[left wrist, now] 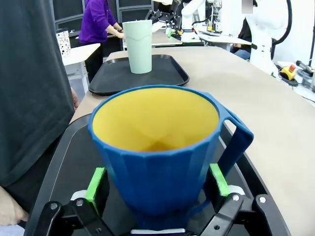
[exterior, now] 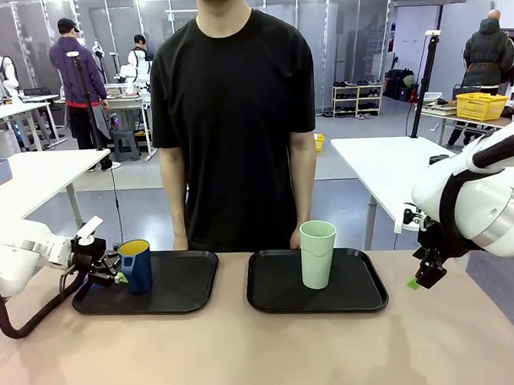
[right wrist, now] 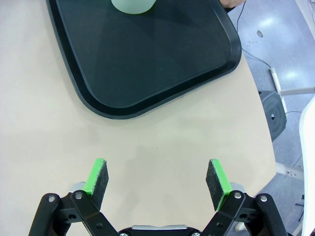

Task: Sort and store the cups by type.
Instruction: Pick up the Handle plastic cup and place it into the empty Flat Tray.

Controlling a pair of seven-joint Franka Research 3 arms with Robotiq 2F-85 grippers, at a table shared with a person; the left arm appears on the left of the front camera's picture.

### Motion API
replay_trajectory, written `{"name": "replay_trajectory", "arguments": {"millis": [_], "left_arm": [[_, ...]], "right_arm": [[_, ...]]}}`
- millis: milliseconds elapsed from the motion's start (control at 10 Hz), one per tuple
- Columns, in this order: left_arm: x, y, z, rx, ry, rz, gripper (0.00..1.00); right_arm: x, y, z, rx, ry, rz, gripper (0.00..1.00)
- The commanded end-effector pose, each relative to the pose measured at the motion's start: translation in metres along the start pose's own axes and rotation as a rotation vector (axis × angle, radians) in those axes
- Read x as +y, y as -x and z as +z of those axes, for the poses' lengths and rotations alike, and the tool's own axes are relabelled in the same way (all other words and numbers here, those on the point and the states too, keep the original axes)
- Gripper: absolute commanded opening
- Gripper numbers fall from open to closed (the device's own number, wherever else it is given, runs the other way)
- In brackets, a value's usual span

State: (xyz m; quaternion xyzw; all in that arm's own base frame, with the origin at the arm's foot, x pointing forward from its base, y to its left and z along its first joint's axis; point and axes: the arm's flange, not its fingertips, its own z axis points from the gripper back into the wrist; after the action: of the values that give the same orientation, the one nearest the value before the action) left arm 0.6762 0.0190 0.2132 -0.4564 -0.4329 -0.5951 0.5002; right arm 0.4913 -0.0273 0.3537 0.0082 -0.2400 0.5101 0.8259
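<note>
Two black trays are seen side by side on the tan table, at its far edge in front of a person in a black T-shirt. On the left tray the dark-blue cup with handle and yellow inside is stood upright near the tray's middle. It is flanked by the left gripper, reached in from the left; in the left wrist view the cup is seen between the green pads of that gripper, handle turned to the picture's right. The pads are set close against the cup's lower wall on both sides, but they are not pressed on it. On the right tray the tall mint-green tumbler is stood upright, at about the tray's middle, well apart from the blue cup. The right gripper is held above bare table just right of the right tray, pointed down. In the right wrist view its fingers are spread wide with nothing between them, over bare table near the tray's corner; the tumbler's base is cut by the top edge. The person's hands are rested at the far table edge behind the trays.
</note>
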Motion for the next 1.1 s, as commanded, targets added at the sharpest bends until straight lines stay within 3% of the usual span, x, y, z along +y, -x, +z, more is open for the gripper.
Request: {"name": "replay_trajectory", "arguments": {"millis": [0, 400, 1000], "left_arm": [[-0.009, 0.0, 0.003, 0.008, -0.024, 0.015, 1.0], [-0.033, -0.005, 0.021, 0.03, -0.059, 0.035, 1.0], [-0.079, -0.031, 0.066, 0.184, -0.219, 0.139, 1.0]], "right_arm": [[-0.003, -0.001, 0.0, -0.016, -0.008, -0.002, 1.0], [-0.003, -0.001, 0.0, -0.016, -0.008, -0.002, 1.0], [-0.003, -0.001, 0.0, -0.016, -0.008, -0.002, 1.0]]}}
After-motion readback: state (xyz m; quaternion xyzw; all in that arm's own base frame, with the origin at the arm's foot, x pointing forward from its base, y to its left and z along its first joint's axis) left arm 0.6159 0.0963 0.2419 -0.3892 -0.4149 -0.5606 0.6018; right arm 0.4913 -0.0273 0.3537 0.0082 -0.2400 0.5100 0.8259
